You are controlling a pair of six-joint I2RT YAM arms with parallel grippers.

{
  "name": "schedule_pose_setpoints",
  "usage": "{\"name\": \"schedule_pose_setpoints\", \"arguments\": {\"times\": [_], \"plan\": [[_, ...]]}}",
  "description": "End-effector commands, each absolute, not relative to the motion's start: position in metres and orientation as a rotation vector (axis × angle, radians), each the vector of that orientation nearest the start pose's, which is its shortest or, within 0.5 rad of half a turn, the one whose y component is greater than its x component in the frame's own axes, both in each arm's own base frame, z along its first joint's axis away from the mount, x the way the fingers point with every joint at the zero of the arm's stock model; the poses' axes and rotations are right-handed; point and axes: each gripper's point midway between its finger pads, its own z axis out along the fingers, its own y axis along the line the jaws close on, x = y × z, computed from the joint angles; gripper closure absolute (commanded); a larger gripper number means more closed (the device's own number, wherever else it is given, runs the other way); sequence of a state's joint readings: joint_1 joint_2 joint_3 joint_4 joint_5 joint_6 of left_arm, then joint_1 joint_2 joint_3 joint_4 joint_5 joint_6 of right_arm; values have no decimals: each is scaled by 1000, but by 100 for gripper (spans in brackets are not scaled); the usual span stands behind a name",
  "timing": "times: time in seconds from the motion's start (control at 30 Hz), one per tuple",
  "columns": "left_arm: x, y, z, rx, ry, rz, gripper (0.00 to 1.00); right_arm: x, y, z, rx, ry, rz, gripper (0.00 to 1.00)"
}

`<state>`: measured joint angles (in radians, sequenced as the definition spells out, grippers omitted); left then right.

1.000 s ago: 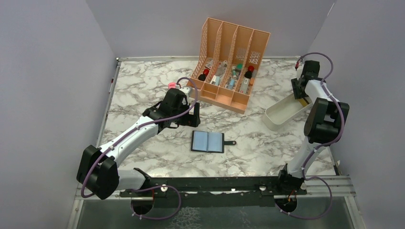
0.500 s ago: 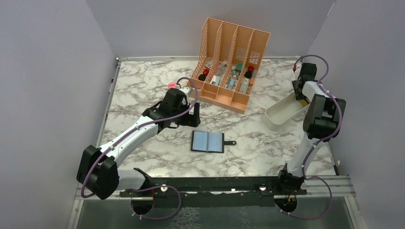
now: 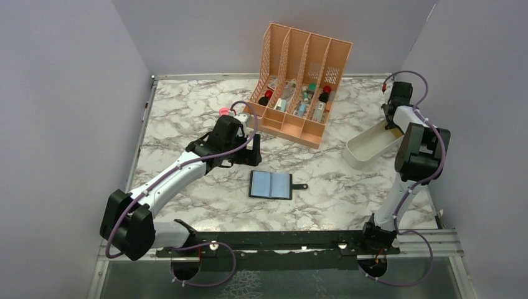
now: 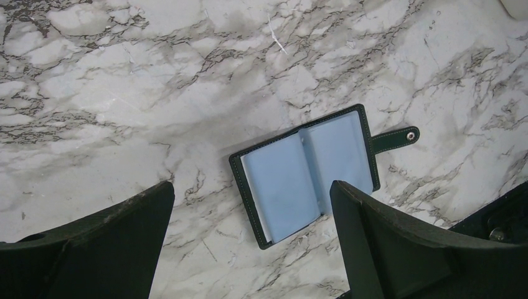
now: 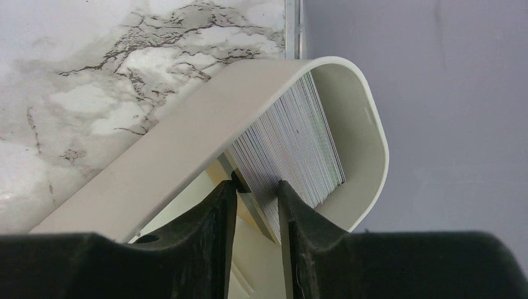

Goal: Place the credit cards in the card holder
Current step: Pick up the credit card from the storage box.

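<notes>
The card holder [image 3: 271,185] lies open and flat on the marble table, with its bluish-grey faces up and its snap tab to the right. It also shows in the left wrist view [image 4: 308,174]. My left gripper [image 3: 251,151] is open and empty above and to the left of it, and in the left wrist view [image 4: 250,190] the wallet lies between its spread fingers. The credit cards [image 5: 292,137] stand as a tight stack in the white tray [image 5: 205,137]. My right gripper [image 5: 256,187] is down in that tray [image 3: 367,146], its jaws narrowed on the stack's near cards.
An orange slotted file organiser [image 3: 299,87] holding several small items stands at the back centre. A small pink object [image 3: 224,111] lies beside the left wrist. The tray sits by the right wall, which is close to the right arm [image 3: 418,149].
The right arm's wrist and elbow shifted slightly to the left, away from the right wall, then held still. The left arm and the card holder have not moved.
</notes>
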<state>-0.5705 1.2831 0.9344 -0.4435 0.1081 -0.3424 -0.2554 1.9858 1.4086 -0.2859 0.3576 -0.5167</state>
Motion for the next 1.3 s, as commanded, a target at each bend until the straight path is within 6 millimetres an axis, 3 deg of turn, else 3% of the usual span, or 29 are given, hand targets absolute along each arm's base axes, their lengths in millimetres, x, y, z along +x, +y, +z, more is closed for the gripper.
{"name": "schedule_pose_setpoints", "arguments": {"times": [0.0,0.77,0.87,1.03,1.27], "plan": [[270,-215,144,340,2371,-595,1,459,-208,97,-91,2424,-800,66],[268,-217,145,343,2367,-615,1,462,-193,123,-87,2376,-766,77],[268,-217,145,345,2366,-619,1,458,-188,124,-94,2398,-760,78],[267,-218,147,350,2360,-632,1,454,-173,125,-110,2405,-697,99],[265,-220,152,361,2342,-663,1,450,-146,126,-119,2460,-605,99]]}}
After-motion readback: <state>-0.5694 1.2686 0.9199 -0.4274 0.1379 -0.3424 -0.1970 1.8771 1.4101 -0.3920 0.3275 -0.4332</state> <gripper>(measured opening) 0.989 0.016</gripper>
